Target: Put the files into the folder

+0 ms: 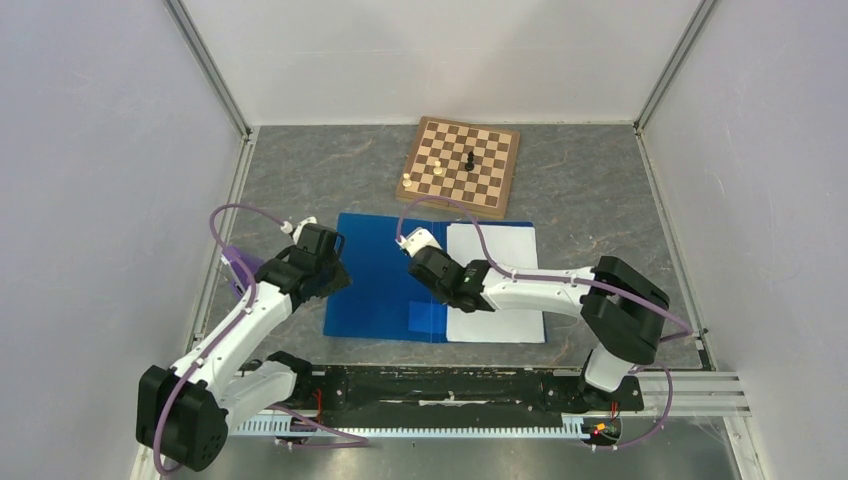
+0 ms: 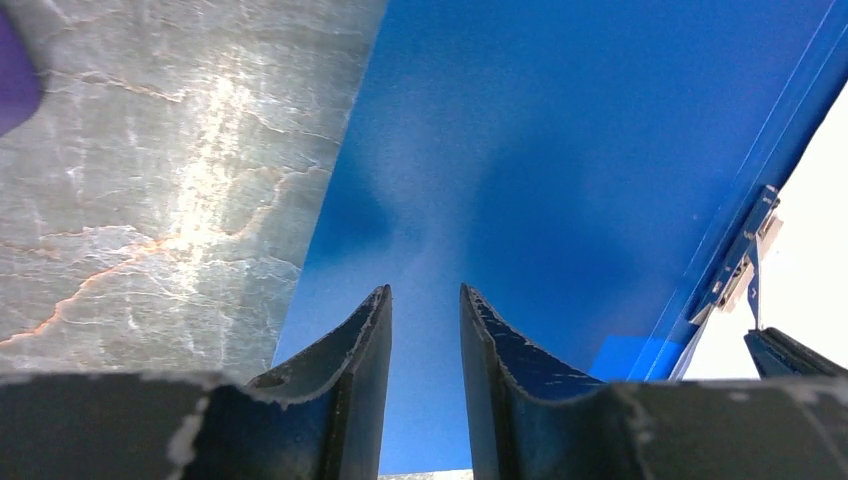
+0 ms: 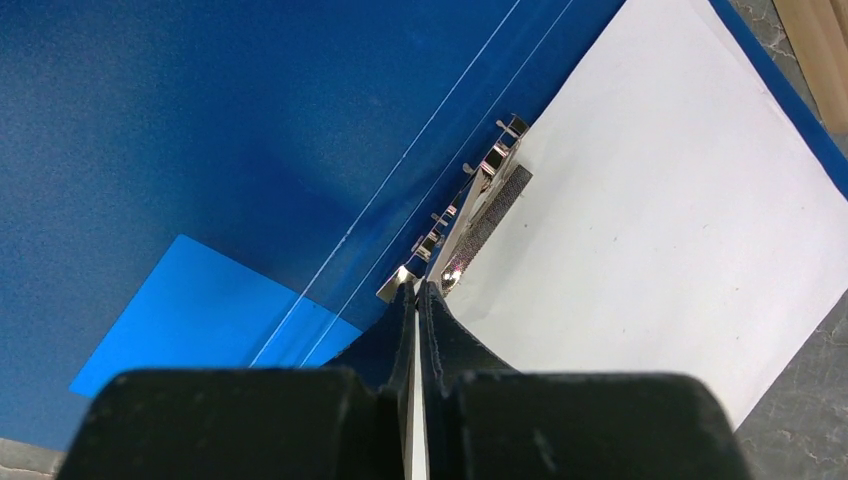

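Files (image 1: 500,272) are laid on the open folder's (image 1: 375,270) right half; left hand (image 2: 425,297) is held apart, right hand (image 3: 418,289) pressed together beside the clip (image 3: 470,215).

folder (image 1: 375,280) open mid-table | files (image 1: 497,275) on its right half | chessboard (image 1: 463,165) behind
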{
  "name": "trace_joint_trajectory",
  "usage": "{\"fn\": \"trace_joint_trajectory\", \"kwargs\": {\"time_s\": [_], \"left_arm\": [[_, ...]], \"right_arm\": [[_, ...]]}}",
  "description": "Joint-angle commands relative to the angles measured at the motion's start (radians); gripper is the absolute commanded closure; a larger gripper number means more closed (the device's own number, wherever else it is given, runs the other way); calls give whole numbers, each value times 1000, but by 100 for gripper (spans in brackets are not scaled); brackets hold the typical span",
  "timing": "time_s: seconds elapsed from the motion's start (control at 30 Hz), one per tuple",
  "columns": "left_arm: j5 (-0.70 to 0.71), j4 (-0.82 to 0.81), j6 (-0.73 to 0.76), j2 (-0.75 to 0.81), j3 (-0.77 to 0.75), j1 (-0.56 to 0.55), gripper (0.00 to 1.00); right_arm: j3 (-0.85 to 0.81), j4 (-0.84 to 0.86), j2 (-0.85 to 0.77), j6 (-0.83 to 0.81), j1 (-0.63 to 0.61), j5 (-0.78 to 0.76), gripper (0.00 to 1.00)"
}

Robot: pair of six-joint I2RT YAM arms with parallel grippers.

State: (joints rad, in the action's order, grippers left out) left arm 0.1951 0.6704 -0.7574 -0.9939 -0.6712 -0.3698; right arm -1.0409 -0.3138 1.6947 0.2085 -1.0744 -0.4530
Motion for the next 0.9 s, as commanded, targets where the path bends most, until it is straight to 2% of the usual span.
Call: {"fn": "trace_joint_trajectory", "kwargs": {"time_s": [0.0,0.17,0.3,0.47,0.6,0.87], "left_arm": [[-62,-50,6,-27,-10,-28,64],[-43,-72,-46,-70,28,-101,71],[-24,-117,-148,-79,101,-169,84],[52,-153,-288,-96,157,-330,98],[92,-169,-358,-149,169,-414,98],[131,-196,-361,-255,135,-429,98]], "right_arm": [[57,-25,-8,-6,8,3,100],[90,-12,-19,-8,25,-2,100],[124,0,-37,-9,43,4,100],[169,12,-55,-5,62,12,100],[202,24,-71,3,74,22,100],[242,36,-81,14,97,59,100]]}}
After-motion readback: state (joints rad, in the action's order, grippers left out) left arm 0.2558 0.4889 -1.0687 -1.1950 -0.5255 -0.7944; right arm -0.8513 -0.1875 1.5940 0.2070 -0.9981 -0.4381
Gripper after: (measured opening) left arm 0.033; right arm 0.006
